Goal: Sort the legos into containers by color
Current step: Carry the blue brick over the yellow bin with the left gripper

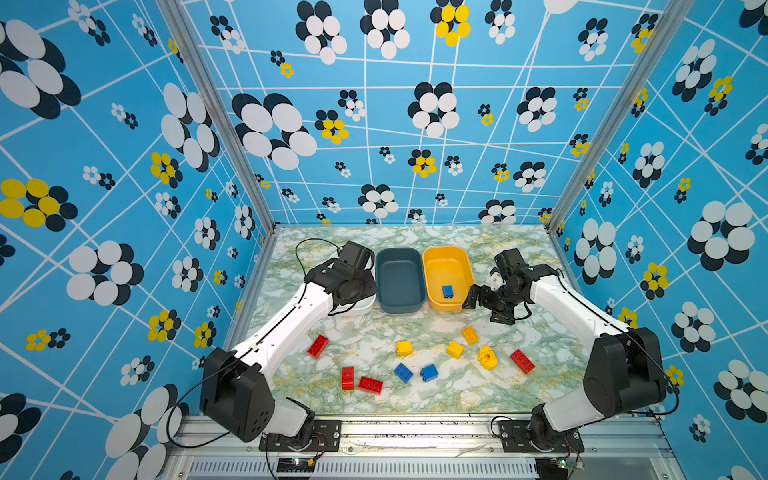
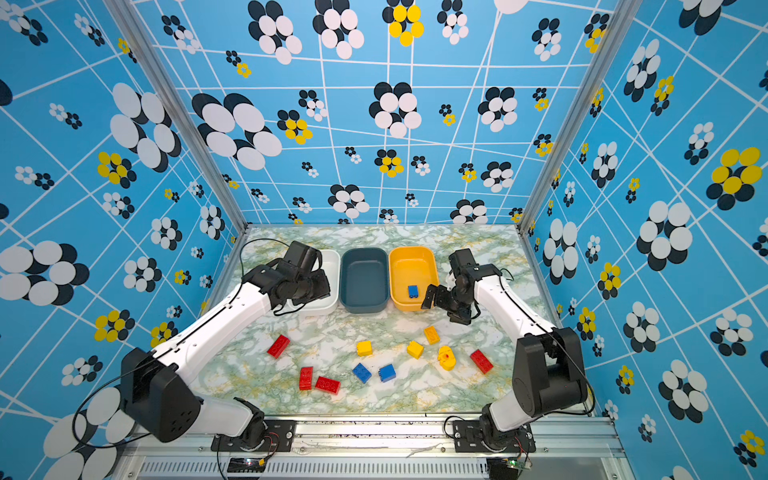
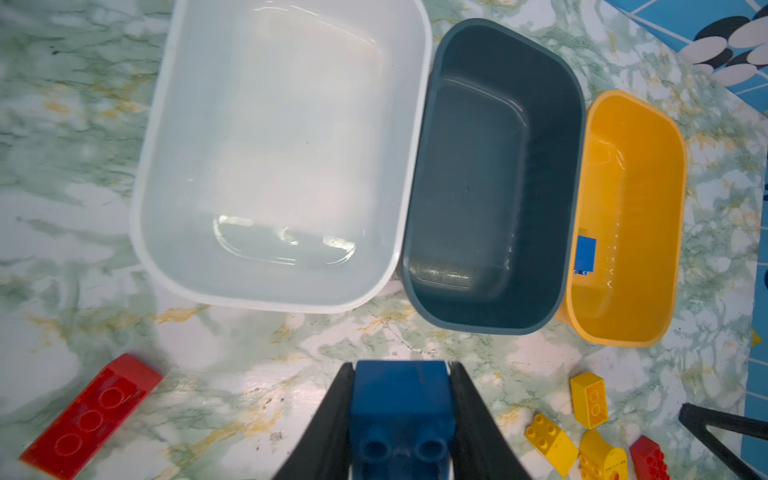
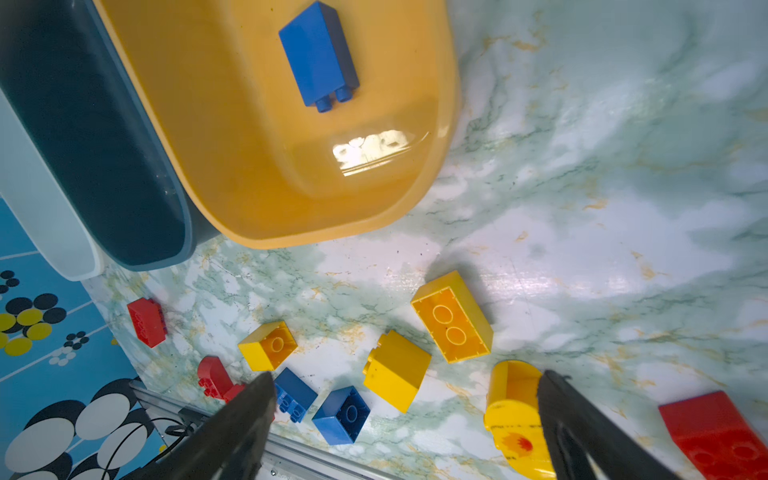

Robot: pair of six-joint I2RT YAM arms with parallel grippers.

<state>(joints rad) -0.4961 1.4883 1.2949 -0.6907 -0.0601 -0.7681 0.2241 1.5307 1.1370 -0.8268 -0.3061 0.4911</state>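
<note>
Left gripper (image 3: 401,368) is clamped on a blue brick (image 3: 401,407), a finger on each side, up by the near rim of the white tub (image 3: 178,124). The brick runs lengthwise along the fingers, studs facing back at the wrist. Only the left wrist cam shows that; in both top views the wrist hides it. Right gripper (image 4: 405,374) has its fingers wide apart with nothing between them, just beside the yellow tub (image 1: 434,270). The other blue brick (image 1: 447,291) lies on its side in there, studs toward the table's front.

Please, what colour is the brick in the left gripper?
Blue brick, clearest in left wrist view.
</note>
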